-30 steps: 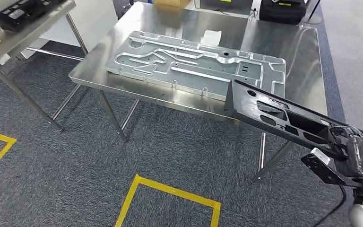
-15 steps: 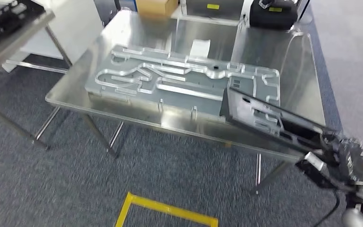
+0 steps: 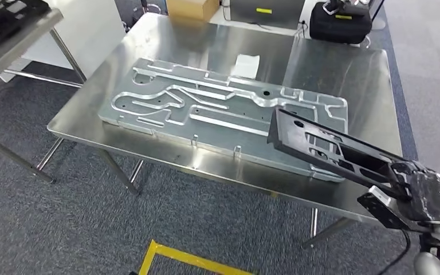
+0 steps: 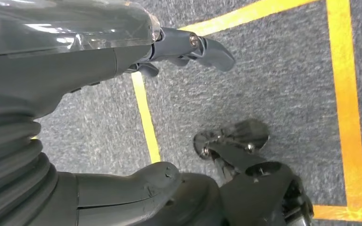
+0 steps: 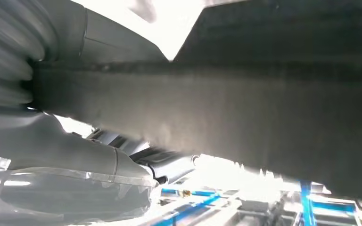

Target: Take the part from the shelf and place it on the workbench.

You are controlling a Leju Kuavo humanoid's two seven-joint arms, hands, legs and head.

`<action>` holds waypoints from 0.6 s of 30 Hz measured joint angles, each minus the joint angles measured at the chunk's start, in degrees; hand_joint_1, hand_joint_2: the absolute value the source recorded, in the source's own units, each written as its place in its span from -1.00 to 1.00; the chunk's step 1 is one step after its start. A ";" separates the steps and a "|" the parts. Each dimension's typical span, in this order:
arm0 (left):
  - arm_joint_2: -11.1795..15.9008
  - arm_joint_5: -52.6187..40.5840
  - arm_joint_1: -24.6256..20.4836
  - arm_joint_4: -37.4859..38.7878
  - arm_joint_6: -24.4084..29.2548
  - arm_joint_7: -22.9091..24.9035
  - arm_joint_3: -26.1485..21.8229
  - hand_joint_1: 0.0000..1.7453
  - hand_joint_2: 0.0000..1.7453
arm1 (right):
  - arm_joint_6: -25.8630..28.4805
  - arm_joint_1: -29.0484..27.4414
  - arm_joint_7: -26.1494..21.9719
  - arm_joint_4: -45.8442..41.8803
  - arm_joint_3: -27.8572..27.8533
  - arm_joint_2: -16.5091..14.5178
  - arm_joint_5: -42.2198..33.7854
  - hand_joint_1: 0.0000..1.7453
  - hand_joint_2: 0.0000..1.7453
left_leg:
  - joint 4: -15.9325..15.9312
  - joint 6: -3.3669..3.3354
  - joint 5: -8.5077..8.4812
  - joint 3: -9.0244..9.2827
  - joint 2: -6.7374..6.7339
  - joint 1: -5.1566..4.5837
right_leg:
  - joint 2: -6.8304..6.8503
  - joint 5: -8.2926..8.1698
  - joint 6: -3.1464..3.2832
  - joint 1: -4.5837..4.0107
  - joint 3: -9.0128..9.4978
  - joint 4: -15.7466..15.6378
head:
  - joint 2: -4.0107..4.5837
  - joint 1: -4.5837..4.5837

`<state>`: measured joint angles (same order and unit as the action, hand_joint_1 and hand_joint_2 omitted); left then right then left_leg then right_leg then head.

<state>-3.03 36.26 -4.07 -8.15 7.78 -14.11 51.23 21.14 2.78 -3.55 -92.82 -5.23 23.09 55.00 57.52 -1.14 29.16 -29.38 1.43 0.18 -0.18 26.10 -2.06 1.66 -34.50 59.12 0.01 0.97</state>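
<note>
My right hand (image 3: pixel 421 195) grips one end of a long black plastic part (image 3: pixel 332 150) with cut-outs. The part juts up and to the left, its far end hanging over the front right of the steel workbench (image 3: pixel 149 154). In the right wrist view the dark part (image 5: pixel 245 117) lies across my right hand (image 5: pixel 75 155). My left hand (image 4: pixel 122 70) hangs over the carpet, fingers apart and holding nothing.
A large machined aluminium plate (image 3: pixel 206 114) covers the middle of the workbench. A white slip (image 3: pixel 246 64) lies behind it, a black bag (image 3: pixel 341 22) and a cardboard box (image 3: pixel 192 8) at the back. A shelf (image 3: pixel 11 34) with black parts stands at the far left. Yellow floor tape (image 3: pixel 183 258) below.
The camera has moved closer to the workbench, shifting the whole scene. The black part's far end now reaches over the bench's front right edge.
</note>
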 joint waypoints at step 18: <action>0.03 0.22 -0.36 0.00 0.28 0.08 0.26 -1.00 1.00 | 0.29 0.30 0.34 1.15 0.34 -1.00 3.43 1.00 1.00 | -0.97 0.41 0.40 1.57 -0.34 -0.07 | -0.36 1.21 1.22 -0.23 1.96 -0.73 | -0.01 -0.79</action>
<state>-2.99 36.48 -4.44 -8.15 8.07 -14.03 51.49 21.44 3.08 -3.21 -91.67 -4.89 22.09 58.43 56.56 -0.73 29.56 -27.82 1.09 0.11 -0.55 27.31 -0.85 1.43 -32.54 58.40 0.00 0.17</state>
